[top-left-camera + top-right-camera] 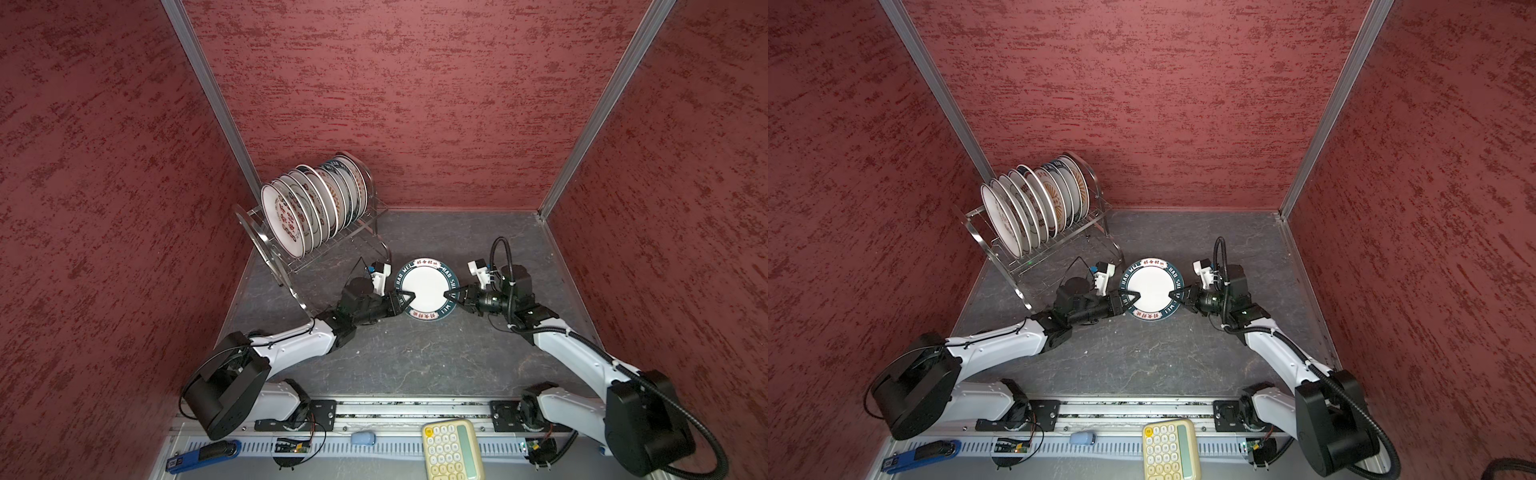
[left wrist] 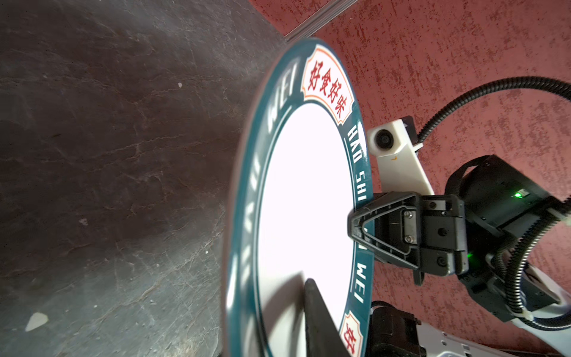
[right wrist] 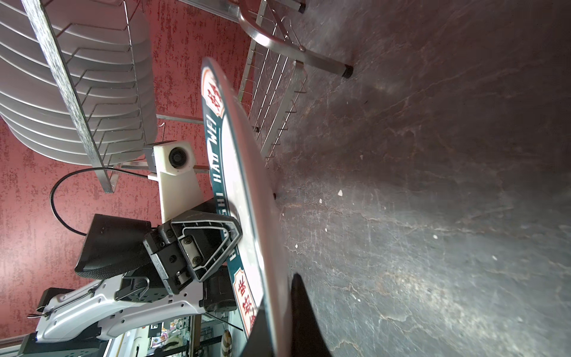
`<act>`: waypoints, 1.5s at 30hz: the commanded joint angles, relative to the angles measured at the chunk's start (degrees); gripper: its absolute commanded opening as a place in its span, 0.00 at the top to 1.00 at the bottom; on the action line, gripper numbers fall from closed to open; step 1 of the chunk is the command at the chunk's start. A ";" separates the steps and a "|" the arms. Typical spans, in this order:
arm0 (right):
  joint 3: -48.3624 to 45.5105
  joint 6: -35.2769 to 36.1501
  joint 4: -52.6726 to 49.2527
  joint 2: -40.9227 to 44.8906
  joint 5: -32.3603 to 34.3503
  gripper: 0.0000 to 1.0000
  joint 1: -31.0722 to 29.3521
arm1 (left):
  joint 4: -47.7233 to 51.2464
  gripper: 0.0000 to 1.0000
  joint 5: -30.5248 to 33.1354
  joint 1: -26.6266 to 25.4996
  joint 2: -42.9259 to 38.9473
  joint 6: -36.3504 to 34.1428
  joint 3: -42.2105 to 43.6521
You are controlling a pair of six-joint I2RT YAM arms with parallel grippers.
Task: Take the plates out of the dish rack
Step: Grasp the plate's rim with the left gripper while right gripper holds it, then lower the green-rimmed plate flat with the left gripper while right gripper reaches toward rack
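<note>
— Far left first?
— At ten o'clock of the grey table [image 1: 415, 361], the dish rack [image 1: 324, 255]: steel wire, on legs, close to the back-left corner. On the upper tier, plates [image 1: 316, 208] on edge in a tight row, faces toward roughly eight o'clock. Red characters on the nearest; an orange sunburst and teal rims farther back.

— Next to the right?
— Then the left gripper [image 1: 409, 297], reaching in from eight o'clock. Fingers drawn close together, closing round the rim of the teal-rimmed plate [image 1: 426, 286] at eight o'clock of its circle. One finger [image 2: 313, 312] just above the white face in the left wrist view; the other under the plate, hidden.

— And the plate?
— About the middle of the table, near the rack's front leg at that leg's three o'clock. Face up, roughly level, held clear of the table, with the underside showing in the right wrist view [image 3: 256, 154]. White lettering round the teal band, red characters at twelve and six.

— Right side?
— At four o'clock of the same rim, the right gripper [image 1: 449, 296], closed tight on the plate. One finger on top, seen from the left wrist [image 2: 358, 225]; one finger [image 3: 304, 312] beneath.

— Anything else?
— At six o'clock, on the front rail, a cream calculator [image 1: 451, 449], well apart from the plate.
</note>
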State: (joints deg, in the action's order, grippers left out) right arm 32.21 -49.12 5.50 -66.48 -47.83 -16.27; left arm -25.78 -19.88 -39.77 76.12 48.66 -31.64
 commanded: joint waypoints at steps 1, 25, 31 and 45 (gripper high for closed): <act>0.31 -0.41 5.93 -0.70 -2.53 0.95 -0.49 | -0.14 0.85 -0.80 -0.15 1.66 -1.35 0.09; 22.87 20.30 -27.50 -5.66 32.61 0.22 7.26 | 25.77 1.00 9.16 -3.85 -4.40 8.61 -2.02; 33.23 23.09 -28.03 -9.68 32.29 0.22 6.78 | 22.36 1.00 11.77 -6.80 2.10 11.48 -3.19; 62.98 30.57 -38.89 -19.71 39.55 0.18 -3.01 | 18.42 1.00 11.26 -11.37 13.24 13.55 -7.49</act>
State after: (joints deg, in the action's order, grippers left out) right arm 90.96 -21.58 -30.81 -84.58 -10.13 -17.52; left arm -7.05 -8.95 -50.65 88.51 61.30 -38.35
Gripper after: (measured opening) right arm 0.818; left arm 0.103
